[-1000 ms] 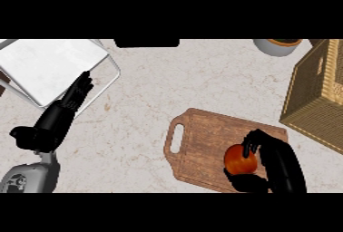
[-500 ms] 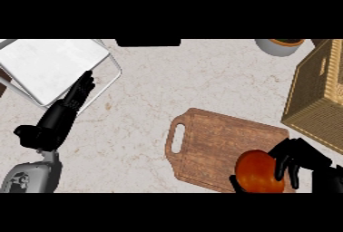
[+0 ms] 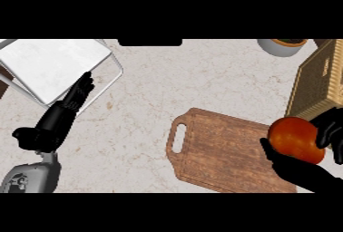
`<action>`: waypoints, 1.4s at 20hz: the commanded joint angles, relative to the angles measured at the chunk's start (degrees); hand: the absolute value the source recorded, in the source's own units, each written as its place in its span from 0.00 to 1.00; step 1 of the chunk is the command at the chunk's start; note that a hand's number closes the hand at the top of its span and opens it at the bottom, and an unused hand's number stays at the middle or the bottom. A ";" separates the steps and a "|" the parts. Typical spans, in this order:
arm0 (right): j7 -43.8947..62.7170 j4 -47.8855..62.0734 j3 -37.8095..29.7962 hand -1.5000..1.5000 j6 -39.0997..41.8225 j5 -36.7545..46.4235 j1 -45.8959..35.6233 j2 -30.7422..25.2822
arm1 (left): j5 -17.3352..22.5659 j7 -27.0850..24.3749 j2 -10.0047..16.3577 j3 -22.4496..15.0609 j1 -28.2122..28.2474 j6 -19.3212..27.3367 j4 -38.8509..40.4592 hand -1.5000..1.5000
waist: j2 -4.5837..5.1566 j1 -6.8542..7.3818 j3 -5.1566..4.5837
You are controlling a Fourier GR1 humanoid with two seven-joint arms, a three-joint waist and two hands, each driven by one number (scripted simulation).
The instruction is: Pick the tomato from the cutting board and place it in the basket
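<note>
1 hand matters: right hand (image 3: 300,171) curled round the tomato (image 3: 296,139) over the cutting board (image 3: 221,152) right edge, basket (image 3: 316,84) close by, up-right.

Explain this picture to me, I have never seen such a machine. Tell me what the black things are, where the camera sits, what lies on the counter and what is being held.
The camera sits at the robot's head and looks steeply down at a kitchen counter. The black shapes are the robot's two hands, coming in from the lower edge.

The right hand is curled round a red tomato, holding it over the right end of a wooden cutting board. Just beyond it stands a woven basket, where the tomato should go.

The left hand rests open at the left, fingers straight, holding nothing, beside a white tray. A grey cup shows at the top edge.
</note>
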 commanded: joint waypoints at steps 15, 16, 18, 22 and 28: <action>-8.24 31.73 -32.70 1.00 -10.28 -8.90 -25.22 -16.60 | -0.03 -2.31 -0.85 -0.14 2.87 -0.65 -0.41 0.50 | 0.26 0.80 0.06; -8.13 28.68 -32.33 1.00 -8.64 -11.27 -22.75 -16.76 | 1.72 1.20 1.00 1.68 0.05 -2.00 -1.39 0.50 | 0.08 0.31 0.06; -10.48 36.84 -34.76 1.00 -8.90 -12.52 -26.34 -20.83 | 2.25 4.41 -0.27 0.67 -0.71 -1.52 -2.99 0.50 | 0.13 0.55 0.06; -12.01 38.86 -34.40 1.00 -9.08 -14.49 -23.29 -21.74 | 0.71 2.24 -0.43 0.72 -2.48 -0.98 1.07 0.50 | 0.10 0.20 0.05; -24.20 51.93 -39.61 1.00 -12.32 -19.18 -20.30 -25.64 | -1.90 -3.33 -1.91 -0.47 0.73 0.63 1.92 0.50 | 0.15 0.25 0.06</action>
